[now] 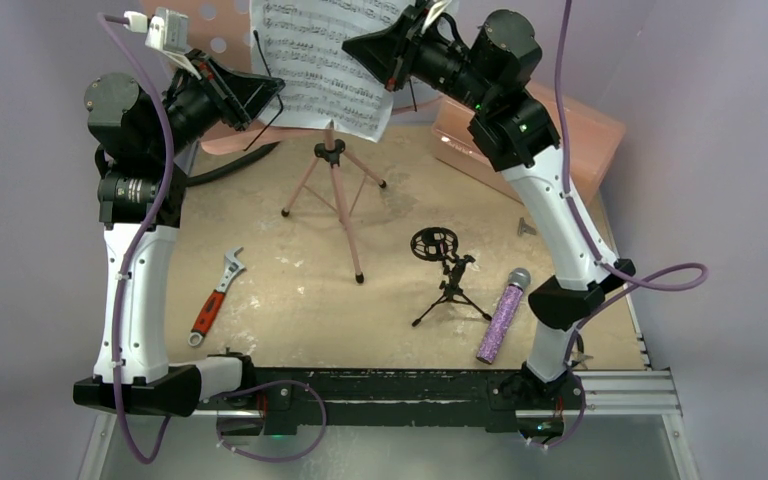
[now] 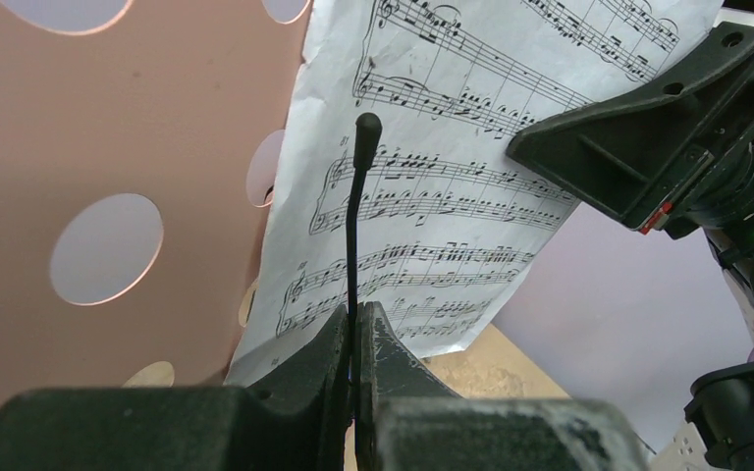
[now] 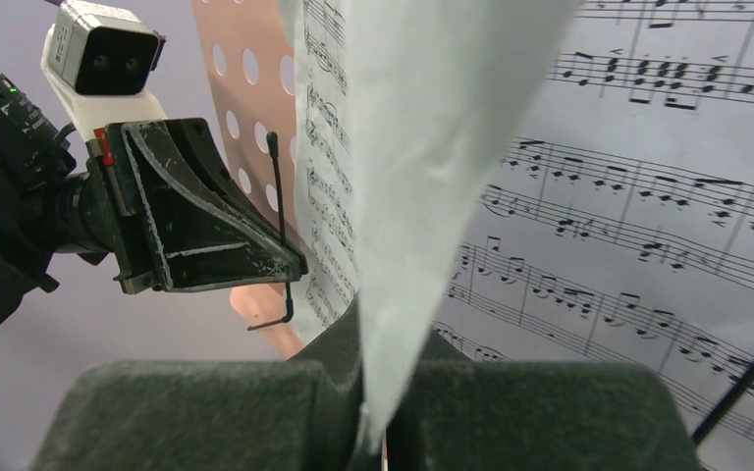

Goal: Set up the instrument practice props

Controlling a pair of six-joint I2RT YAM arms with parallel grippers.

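Top external view has both my arms raised to the pink stand (image 1: 330, 152) at the far side of the table (image 1: 290, 300), its tripod legs planted there. My left gripper (image 2: 356, 324) is pinched on a thin black wire (image 2: 351, 226) in front of the pages (image 2: 432, 196). My right gripper (image 3: 378, 402) is clamped on the pages' edge. The mic (image 1: 501, 317) lies near my right base, just beside the upright mic stand (image 1: 449, 290).

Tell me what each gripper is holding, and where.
Left gripper pinches the black retainer wire low down; right gripper pinches a sheet-music page by its edge.
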